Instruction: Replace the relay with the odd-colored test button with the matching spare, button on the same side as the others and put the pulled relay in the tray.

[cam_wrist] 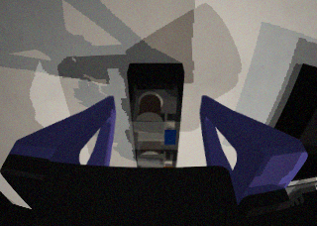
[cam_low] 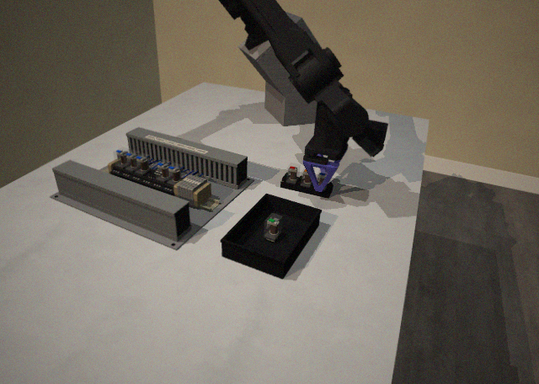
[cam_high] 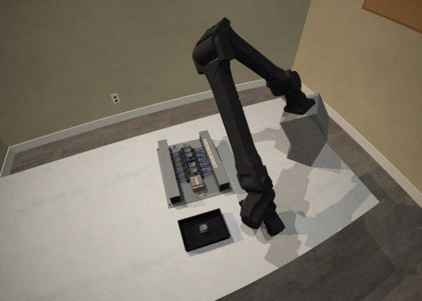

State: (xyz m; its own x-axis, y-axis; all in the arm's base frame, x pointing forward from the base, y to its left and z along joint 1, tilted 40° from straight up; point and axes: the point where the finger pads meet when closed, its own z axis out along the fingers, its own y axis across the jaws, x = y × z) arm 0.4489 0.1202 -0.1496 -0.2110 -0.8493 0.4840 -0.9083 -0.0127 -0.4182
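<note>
The relay with a green button (cam_high: 203,228) (cam_low: 273,226) stands upright in the black tray (cam_high: 190,242) (cam_low: 250,257). The row of blue-button relays (cam_high: 193,170) (cam_low: 175,173) has a gap between its third and fourth relays in the exterior view. My gripper (cam_low: 321,187) (cam_wrist: 158,104) is open and low over the spare holder (cam_low: 304,189) (cam_wrist: 156,74). Its fingers stand on both sides of the blue-button spare (cam_wrist: 169,137), with space on each side and no contact visible. One finger partly hides that spare in the exterior view. The red-button spare (cam_low: 292,173) and orange-button spare (cam_low: 306,178) stand beside it.
Two tall grey wire ducts (cam_high: 169,175) (cam_low: 121,199) (cam_high: 213,160) (cam_low: 217,154) flank the relay row. A beige terminal block (cam_high: 196,183) (cam_low: 191,186) stands at the row's near end. The tray lies between the panel and the table's edge. The arm hides the spare holder in the top view.
</note>
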